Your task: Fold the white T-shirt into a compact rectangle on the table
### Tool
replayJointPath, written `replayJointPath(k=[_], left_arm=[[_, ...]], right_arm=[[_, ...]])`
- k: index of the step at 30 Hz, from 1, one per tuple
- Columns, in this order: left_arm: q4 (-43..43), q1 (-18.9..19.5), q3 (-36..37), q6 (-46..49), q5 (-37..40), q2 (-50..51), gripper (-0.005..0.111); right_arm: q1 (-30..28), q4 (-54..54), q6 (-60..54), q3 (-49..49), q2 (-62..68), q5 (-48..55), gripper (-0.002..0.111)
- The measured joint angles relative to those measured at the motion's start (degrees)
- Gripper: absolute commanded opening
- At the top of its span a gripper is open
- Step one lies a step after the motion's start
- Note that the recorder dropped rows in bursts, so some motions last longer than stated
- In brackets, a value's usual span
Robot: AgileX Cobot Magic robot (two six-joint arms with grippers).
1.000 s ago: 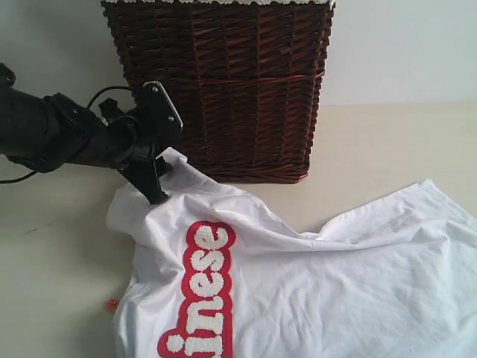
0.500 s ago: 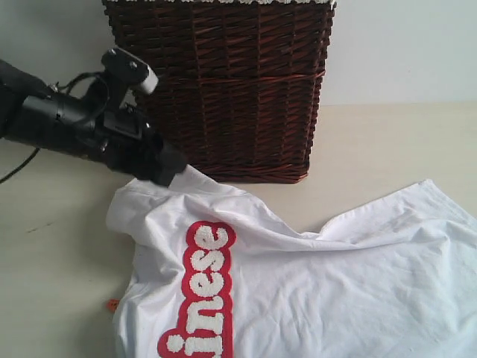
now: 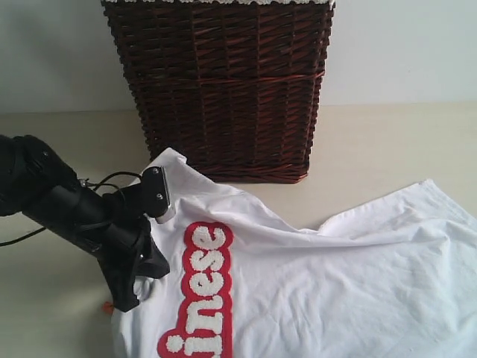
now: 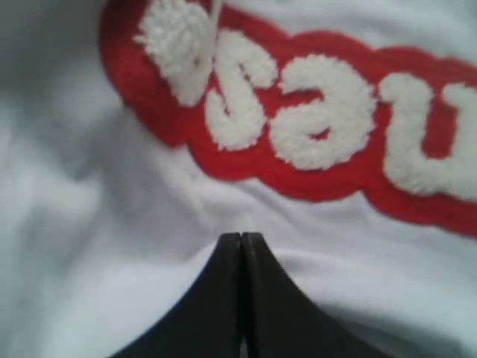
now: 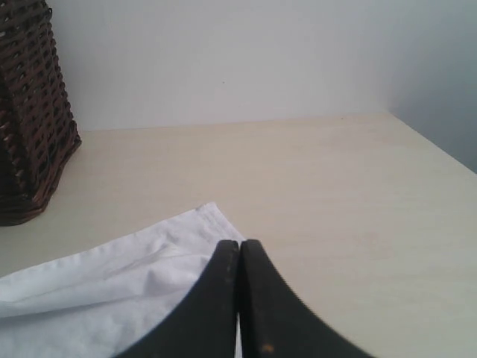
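The white T-shirt point(image 3: 335, 276) lies spread and rumpled on the table point(image 3: 387, 142), its red-outlined lettering point(image 3: 201, 291) running toward the near edge. My left gripper point(image 3: 129, 300) sits low over the shirt's left edge, beside the lettering point(image 4: 313, 127). Its jaws point(image 4: 241, 237) are closed on that edge, with bunched cloth showing between them. A small orange tag point(image 3: 108, 306) peeks out by its tip. My right gripper point(image 5: 239, 245) is shut and empty, hovering above a corner of the shirt point(image 5: 112, 283). It does not appear in the exterior view.
A dark wicker basket point(image 3: 223, 89) stands at the back of the table, against the shirt's far corner, and shows in the right wrist view point(image 5: 30, 112). Bare table point(image 5: 335, 194) stretches beyond the shirt's corner up to a pale wall.
My left arm swung from the shirt's far corner by the basket down to its near left edge, and its jaws closed. The far corner now lies flatter.
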Motion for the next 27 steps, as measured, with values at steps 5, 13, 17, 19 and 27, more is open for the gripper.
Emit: replayJointPath(k=[5, 13, 17, 19, 27], left_arm=[[2.3, 0.6, 2.0, 0.1, -5.8, -0.4, 0.0], [5.1, 4.6, 7.6, 0.1, -10.0, -2.8, 0.0], [8.5, 8.1, 10.8, 0.1, -11.9, -5.1, 0.0], [10.8, 10.4, 11.8, 0.1, -12.2, -5.9, 0.0], [19.3, 20.2, 13.3, 0.2, -12.6, -8.7, 0.0]], right_arm=[[0.0, 0.0, 0.0, 0.0, 0.0, 0.0, 0.0], [0.0, 0.0, 0.0, 0.0, 0.0, 0.0, 0.0], [0.0, 0.0, 0.0, 0.0, 0.0, 0.0, 0.0], [0.0, 0.0, 0.0, 0.0, 0.0, 0.0, 0.0], [0.0, 0.0, 0.0, 0.0, 0.0, 0.0, 0.0]])
